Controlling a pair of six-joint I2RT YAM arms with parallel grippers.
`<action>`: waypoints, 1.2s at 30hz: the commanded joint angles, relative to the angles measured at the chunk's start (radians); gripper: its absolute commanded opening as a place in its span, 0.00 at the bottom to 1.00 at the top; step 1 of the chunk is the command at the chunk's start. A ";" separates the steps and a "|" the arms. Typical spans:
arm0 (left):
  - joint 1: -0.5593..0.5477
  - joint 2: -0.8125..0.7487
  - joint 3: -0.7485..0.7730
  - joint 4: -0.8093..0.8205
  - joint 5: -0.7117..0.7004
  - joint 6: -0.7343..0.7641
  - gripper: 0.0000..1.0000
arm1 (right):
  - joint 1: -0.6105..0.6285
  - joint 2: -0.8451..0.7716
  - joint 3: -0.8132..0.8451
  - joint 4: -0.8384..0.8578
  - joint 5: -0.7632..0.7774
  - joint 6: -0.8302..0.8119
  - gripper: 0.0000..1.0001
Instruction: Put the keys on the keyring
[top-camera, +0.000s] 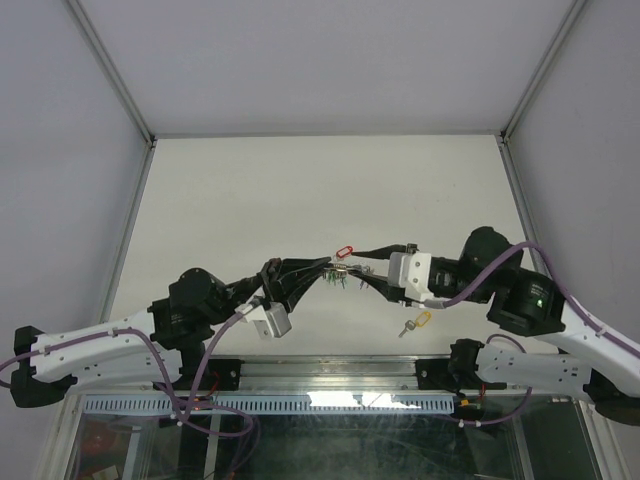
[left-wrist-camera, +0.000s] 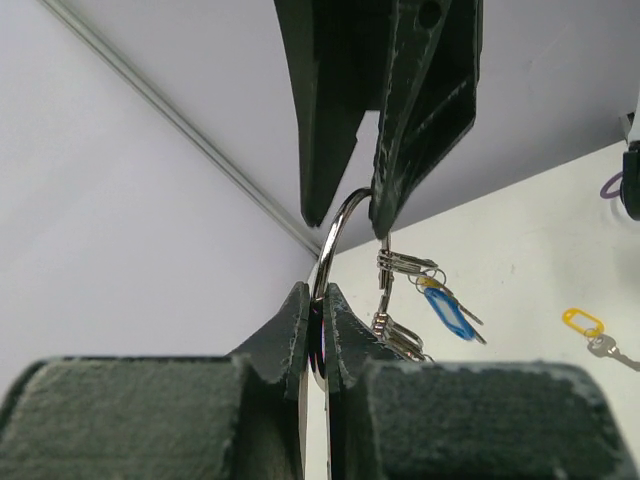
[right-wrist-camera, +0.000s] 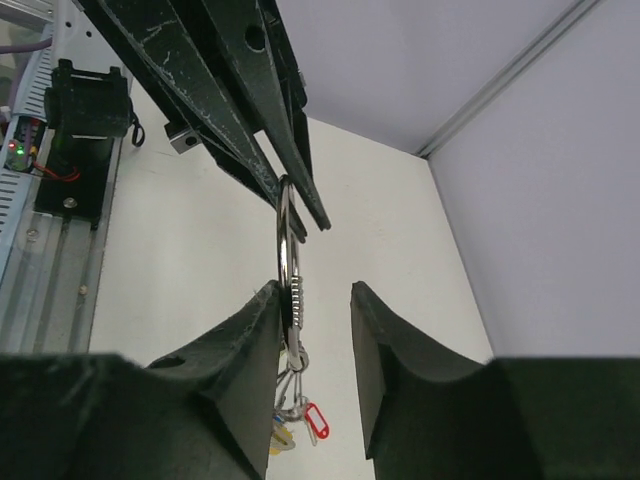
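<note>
Thin silver metal wire keyring is held in mid-air above the white tabletop, with the left gripper jaws clamped on its rim. Right gripper jaws are apart, one finger touching the keyring. Tiny blue-headed silver key hangs below the keyring; loose yellow-headed silver key lies well apart from the keyring, on the right-arm side. Keyring likely light, stiff, springy, slick; best pinched flat across the wire, clear of the hanging keys.

The top external camera looked down from high behind the near edge over the whole bench. The wrist cameras sat close behind the left gripper and right gripper, facing each other. All three shared the keyring between them.
</note>
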 joint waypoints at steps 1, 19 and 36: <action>0.012 0.001 0.045 0.013 -0.008 -0.035 0.00 | -0.001 -0.093 -0.054 0.183 0.104 0.054 0.38; 0.111 0.050 0.051 0.135 -0.118 -0.152 0.00 | -0.001 -0.201 -0.280 0.318 0.190 0.152 0.34; 0.304 0.043 0.089 0.086 -0.035 -0.222 0.00 | -0.364 -0.096 -0.425 0.720 -0.239 0.438 0.33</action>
